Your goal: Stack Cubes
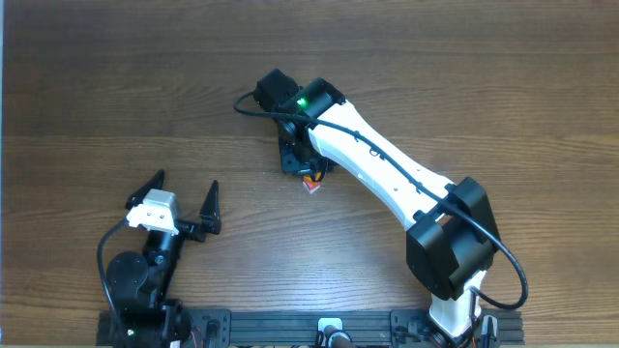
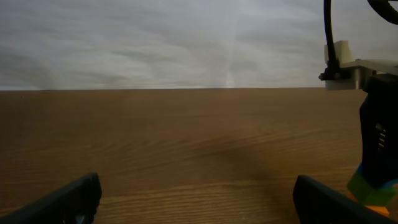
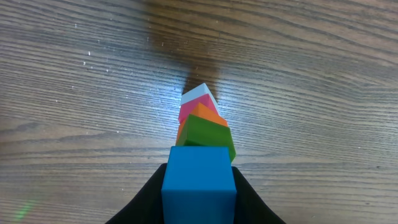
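A leaning stack of cubes stands on the wooden table [image 1: 464, 87]: white [image 3: 200, 94] at the bottom, then pink [image 3: 185, 111], orange [image 3: 204, 116] and green [image 3: 208, 134]. A blue cube [image 3: 199, 177] sits directly above the green one, with my right gripper [image 3: 199, 198] shut on its sides; I cannot tell whether blue touches green. In the top view the right gripper [image 1: 301, 159] covers the stack, and a bit of orange and pink [image 1: 311, 182] peeks out. My left gripper [image 1: 186, 186] stands open with nothing in it at the lower left, well apart from the stack.
In the left wrist view the right gripper [image 2: 378, 140] hangs over the green cube [image 2: 367, 186] at the far right. Bare wooden tabletop [image 2: 186, 143] stretches ahead of the left fingers [image 2: 68, 202].
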`<state>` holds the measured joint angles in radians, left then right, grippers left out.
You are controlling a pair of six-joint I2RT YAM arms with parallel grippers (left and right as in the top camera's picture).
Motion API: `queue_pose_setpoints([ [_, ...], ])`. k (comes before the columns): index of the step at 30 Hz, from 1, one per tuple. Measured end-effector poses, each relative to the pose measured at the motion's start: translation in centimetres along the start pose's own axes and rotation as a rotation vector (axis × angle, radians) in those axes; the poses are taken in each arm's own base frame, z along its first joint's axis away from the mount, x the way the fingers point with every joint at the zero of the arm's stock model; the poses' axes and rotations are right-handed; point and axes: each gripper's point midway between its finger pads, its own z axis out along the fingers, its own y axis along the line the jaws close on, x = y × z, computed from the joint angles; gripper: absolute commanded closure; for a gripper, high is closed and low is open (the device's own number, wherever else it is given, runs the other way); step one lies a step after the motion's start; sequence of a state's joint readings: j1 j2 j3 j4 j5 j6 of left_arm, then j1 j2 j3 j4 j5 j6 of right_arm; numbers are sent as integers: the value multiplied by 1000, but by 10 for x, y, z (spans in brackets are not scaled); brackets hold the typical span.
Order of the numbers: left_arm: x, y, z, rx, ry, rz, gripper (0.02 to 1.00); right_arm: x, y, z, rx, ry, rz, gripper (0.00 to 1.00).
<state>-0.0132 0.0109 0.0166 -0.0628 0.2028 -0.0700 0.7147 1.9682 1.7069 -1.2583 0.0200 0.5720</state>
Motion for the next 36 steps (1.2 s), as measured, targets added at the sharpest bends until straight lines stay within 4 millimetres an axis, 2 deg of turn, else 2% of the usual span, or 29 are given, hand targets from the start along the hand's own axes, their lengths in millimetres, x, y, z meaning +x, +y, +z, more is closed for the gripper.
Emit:
queue_pose_setpoints([
  [9, 0, 0, 0, 0, 0, 0, 18, 1, 0, 2, 1, 2, 1, 833],
  [21, 0, 0, 0, 0, 0, 0, 20, 1, -1, 3, 2, 3, 1, 709],
  [32, 0, 0, 0, 0, 0, 0, 18, 1, -1, 3, 2, 3, 3, 676],
  [36, 0, 0, 0, 0, 0, 0, 18, 1, 0, 3, 2, 3, 4, 627],
])
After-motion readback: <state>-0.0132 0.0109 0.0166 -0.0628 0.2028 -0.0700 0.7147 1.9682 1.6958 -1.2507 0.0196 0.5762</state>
